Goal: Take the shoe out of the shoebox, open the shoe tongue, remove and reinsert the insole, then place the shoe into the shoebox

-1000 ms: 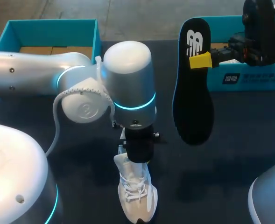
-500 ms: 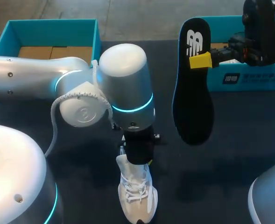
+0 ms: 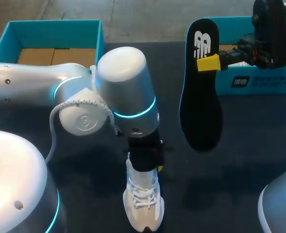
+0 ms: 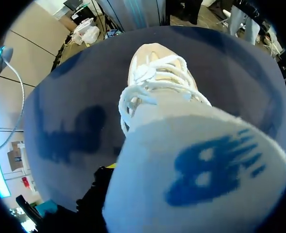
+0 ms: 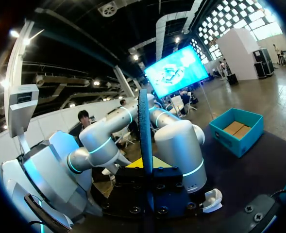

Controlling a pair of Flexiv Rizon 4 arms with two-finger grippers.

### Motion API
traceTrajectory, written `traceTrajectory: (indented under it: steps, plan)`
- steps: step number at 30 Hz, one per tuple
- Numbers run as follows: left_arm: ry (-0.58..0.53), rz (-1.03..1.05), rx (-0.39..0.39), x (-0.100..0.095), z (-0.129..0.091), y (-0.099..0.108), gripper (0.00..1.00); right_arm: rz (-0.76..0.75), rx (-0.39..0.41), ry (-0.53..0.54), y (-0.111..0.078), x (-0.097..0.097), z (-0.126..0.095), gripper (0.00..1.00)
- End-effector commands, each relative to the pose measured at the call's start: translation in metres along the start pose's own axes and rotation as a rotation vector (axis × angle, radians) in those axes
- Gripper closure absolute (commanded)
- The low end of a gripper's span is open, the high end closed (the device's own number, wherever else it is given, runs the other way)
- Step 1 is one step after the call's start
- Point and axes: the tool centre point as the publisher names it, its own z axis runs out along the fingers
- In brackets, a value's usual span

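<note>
The dark worktop is carrying everything. My left arm is reaching in over its middle, while my right arm is hanging over the far right corner. A teal shoebox is sitting open at the far left, and a second teal box is sitting at the far right.

The black insole is hanging above the worktop with its long axis running far to near: the logo-marked heel end is pointing away and the forefoot toward me. The right pincer is clamping it near the heel.

The white sneaker is resting sole down on the worktop. Its long axis is also running far to near, with the toe pointing toward me and the heel under the left pincer. Its tongue is standing up close against the left wrist camera. I cannot tell whether the left pincer is gripping anything.
</note>
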Motion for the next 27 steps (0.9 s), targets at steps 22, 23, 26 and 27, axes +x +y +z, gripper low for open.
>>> traceTrajectory:
  steps: [22, 23, 26, 27]
  plan:
    - [-0.523, -0.135, -0.170, 0.006, -0.129, 0.034, 0.00, 0.002, 0.003, 0.001, 0.001, -0.002, 0.002, 1.00]
    - [-0.555, -0.141, -0.178, 0.007, -0.136, 0.036, 0.00, 0.002, 0.003, 0.001, 0.001, -0.002, 0.002, 1.00]
    - [-0.648, -0.162, -0.186, 0.010, -0.155, 0.042, 0.00, 0.002, 0.003, 0.001, 0.001, -0.002, 0.002, 1.00]
    - [-0.676, -0.167, -0.196, 0.011, -0.160, 0.044, 0.00, 0.002, 0.003, 0.001, 0.001, -0.002, 0.002, 1.00]
